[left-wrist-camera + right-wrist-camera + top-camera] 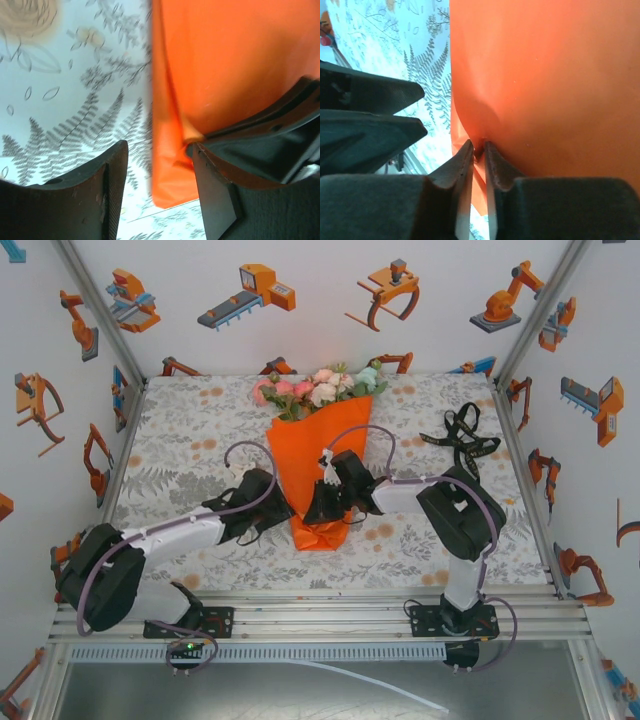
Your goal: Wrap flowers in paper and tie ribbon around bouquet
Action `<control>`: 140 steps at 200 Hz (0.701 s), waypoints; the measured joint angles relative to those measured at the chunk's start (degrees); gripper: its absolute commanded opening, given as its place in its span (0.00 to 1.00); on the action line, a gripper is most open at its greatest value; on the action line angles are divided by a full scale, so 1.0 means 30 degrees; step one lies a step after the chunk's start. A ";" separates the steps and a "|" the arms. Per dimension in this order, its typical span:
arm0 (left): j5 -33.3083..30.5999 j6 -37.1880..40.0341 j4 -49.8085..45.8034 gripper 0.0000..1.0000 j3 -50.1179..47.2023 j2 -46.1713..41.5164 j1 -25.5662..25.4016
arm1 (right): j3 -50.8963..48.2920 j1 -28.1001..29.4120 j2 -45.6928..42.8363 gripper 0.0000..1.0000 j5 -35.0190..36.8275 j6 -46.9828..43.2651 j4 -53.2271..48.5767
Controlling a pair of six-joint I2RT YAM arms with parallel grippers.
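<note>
Right gripper [479,148]: tips almost together at lower centre of the right wrist view, nipping a puckered fold of the orange paper [545,85]. Left gripper [157,150]: jaws apart, the paper's left edge standing between them (not squeezed). From above, the bouquet [318,455] lies mid-frame on the patterned cloth [190,455], its point toward the arms, with the flowers [320,388] at upper centre. Black ribbon [462,438] lies loose at upper right, well apart from both grippers.

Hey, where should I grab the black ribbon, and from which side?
Pinch one strand of the ribbon where a loop strays from the bunch, coming straight down: it lies limp and flat on the tablecloth, right of the bouquet.
</note>
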 measured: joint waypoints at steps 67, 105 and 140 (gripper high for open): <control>0.1406 -0.0539 0.2361 0.46 0.3351 0.4517 0.0918 | -0.0852 0.0000 -0.0372 0.34 -0.0940 0.0036 0.1428; 0.2200 -0.0670 0.2222 0.39 0.3883 0.6572 0.1020 | -0.1596 0.0000 -0.0976 0.36 -0.1341 0.0546 0.2761; 0.2339 -0.0670 0.2135 0.35 0.3891 0.6652 0.1260 | -0.2623 -0.0007 -0.3446 0.36 -0.1151 0.0554 0.2834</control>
